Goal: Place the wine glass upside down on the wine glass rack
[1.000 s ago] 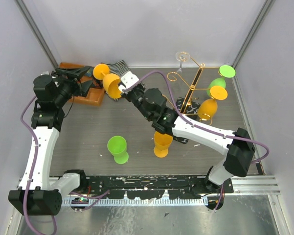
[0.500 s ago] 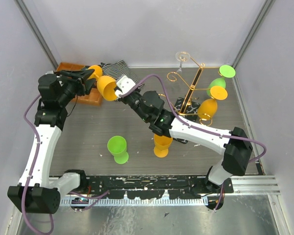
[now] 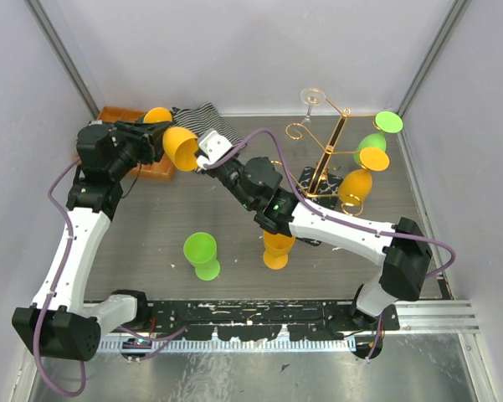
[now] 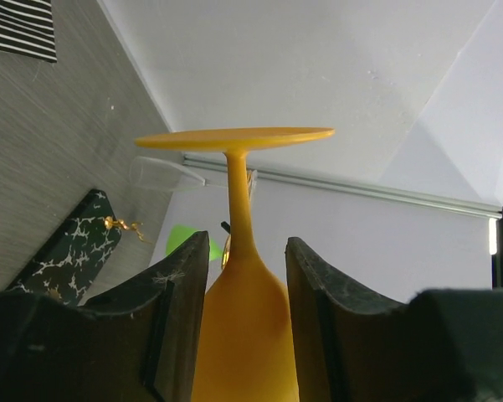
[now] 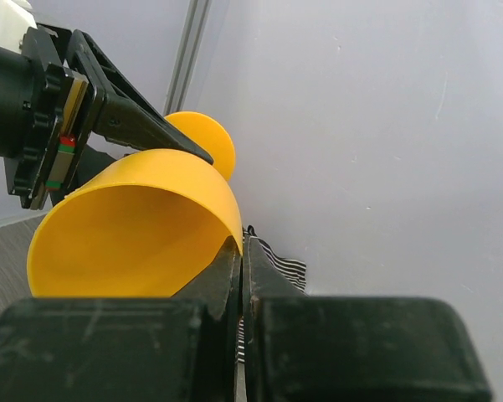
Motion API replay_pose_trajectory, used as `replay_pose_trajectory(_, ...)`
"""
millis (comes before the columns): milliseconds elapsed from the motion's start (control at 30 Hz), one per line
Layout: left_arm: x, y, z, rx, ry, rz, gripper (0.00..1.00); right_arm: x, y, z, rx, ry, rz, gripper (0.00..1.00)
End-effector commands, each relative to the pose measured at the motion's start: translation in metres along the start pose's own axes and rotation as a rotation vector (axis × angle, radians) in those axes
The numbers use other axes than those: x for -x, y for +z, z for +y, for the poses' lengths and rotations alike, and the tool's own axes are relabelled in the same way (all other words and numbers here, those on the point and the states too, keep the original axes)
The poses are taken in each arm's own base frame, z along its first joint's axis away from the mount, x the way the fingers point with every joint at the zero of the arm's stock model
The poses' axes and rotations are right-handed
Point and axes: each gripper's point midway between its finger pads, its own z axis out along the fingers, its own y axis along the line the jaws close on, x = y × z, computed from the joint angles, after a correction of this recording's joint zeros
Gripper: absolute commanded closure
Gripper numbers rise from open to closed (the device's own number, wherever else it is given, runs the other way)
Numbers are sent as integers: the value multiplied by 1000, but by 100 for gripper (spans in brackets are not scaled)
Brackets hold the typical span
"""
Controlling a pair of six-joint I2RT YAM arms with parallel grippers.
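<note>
An orange wine glass (image 3: 182, 149) hangs in the air at the back left, lying sideways, foot to the left. My left gripper (image 3: 161, 139) is closing on its bowl; in the left wrist view the bowl (image 4: 238, 335) fills the gap between my left gripper's (image 4: 247, 243) fingers. My right gripper (image 3: 207, 157) is shut on the glass's rim (image 5: 234, 226), its (image 5: 241, 243) fingers pinched on the wall. The gold wine glass rack (image 3: 331, 155) stands at the back right on its black speckled base (image 4: 67, 251). It holds a green glass (image 3: 372, 142) and an orange glass (image 3: 356, 184).
A green glass (image 3: 202, 254) and another orange glass (image 3: 276, 247) stand on the table in front. A striped cloth (image 3: 205, 117) and a brown box (image 3: 155, 166) lie at the back left. A clear glass (image 3: 314, 99) is also on the rack. Walls close in on three sides.
The orange glass has shifted a little to the left between the two grippers. The right gripper followed it left, and the left wrist came in closer.
</note>
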Motion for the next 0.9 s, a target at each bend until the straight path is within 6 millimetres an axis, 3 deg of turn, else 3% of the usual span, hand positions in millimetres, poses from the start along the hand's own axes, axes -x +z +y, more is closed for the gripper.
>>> replay_pose_trajectory(0, 4, 3, 4, 3, 19, -20, 52, 32, 2, -6, -16, 28, -103, 99)
replay_pose_trajectory(233, 3, 7, 5, 0, 12, -11, 64, 32, 4, 3, 20, 52, -97, 99)
replay_pose_trajectory(467, 3, 9, 3, -17, 29, -10, 86, 34, 4, 14, 66, 56, -103, 99)
replay_pose_trajectory(633, 4, 12, -1, -37, 66, -13, 98, 39, 1, 11, 66, 57, -109, 99)
replay_pose_trajectory(767, 5, 14, -5, -50, 98, -15, 100, 38, -2, 6, 55, 47, -85, 89)
replay_pose_trajectory(867, 10, 14, -12, -65, 149, -37, 100, 35, -7, -5, 12, 35, -51, 71)
